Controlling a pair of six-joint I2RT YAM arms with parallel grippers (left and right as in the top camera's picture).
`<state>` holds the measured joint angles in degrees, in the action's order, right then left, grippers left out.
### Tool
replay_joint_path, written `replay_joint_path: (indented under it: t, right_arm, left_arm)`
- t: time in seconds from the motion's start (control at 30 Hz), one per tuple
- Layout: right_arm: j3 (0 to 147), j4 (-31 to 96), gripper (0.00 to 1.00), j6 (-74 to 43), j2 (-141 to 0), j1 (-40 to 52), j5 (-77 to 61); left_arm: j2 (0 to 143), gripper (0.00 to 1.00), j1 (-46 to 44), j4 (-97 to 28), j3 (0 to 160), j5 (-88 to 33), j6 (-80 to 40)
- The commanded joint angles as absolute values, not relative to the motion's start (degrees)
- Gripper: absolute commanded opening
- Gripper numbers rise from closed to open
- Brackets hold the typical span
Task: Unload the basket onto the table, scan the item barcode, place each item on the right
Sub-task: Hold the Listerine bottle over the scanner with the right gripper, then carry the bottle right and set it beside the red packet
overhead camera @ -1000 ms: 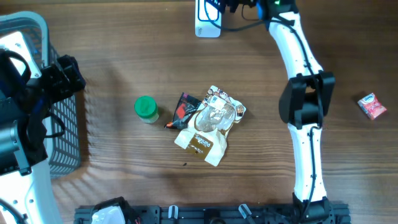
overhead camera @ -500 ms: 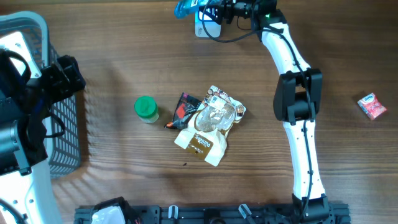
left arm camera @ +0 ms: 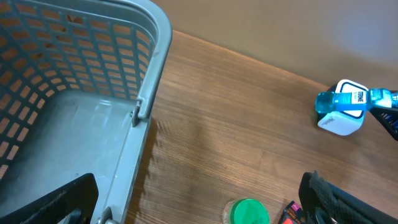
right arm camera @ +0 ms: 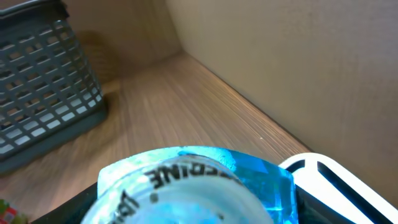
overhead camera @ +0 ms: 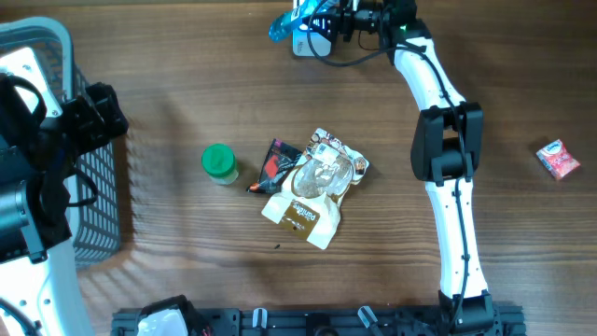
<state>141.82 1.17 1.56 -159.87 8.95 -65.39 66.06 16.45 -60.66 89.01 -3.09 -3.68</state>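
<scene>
While left fingers (left arm camera: 348, 199) apart above wood-grain table (overhead camera: 187, 252), right fingers (overhead camera: 331, 19) tight around blue bottle (overhead camera: 283, 26).

The left arm's dark fingers (left arm camera: 57, 200) stand wide apart. A grey slatted basket (left arm camera: 159, 43) occupies the desk's (left arm camera: 236, 130) left side. Near the far edge, a blue bottle (left arm camera: 346, 102) hangs sideways just over what looks like a white scanner (left arm camera: 337, 124). A green-capped jar (left arm camera: 250, 212) stands nearer.

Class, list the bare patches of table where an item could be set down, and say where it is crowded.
Free: between basket and green jar; between right arm and pink packet; the front strip below the bags. Crowded: jar and bags at centre, bottle by the scanner at the back.
</scene>
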Motion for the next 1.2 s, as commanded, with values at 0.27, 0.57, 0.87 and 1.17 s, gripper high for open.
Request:
replay_joint_path:
  t: [0.27,0.57,0.87,1.17]
  right_arm:
    - [142.9,0.1,0.64,-3.8,-156.7,9.9,-73.5]
    - [142.9,10.7,0.6,-1.0,-147.7,10.3,-68.8]
    - [142.9,48.0,0.61,12.1,-129.3,10.4,-22.6]
    - [142.8,75.3,0.57,0.1,-124.7,4.4,16.3]
  left_arm:
    - [66.1,1.0,16.2,-60.6,89.1,-3.2,-3.2]
    - [66.1,1.0,16.2,-60.6,89.1,-3.2,-3.2]
    - [66.1,1.0,16.2,-60.6,89.1,-3.2,-3.2]
    - [66.1,1.0,16.2,-60.6,89.1,-3.2,-3.2]
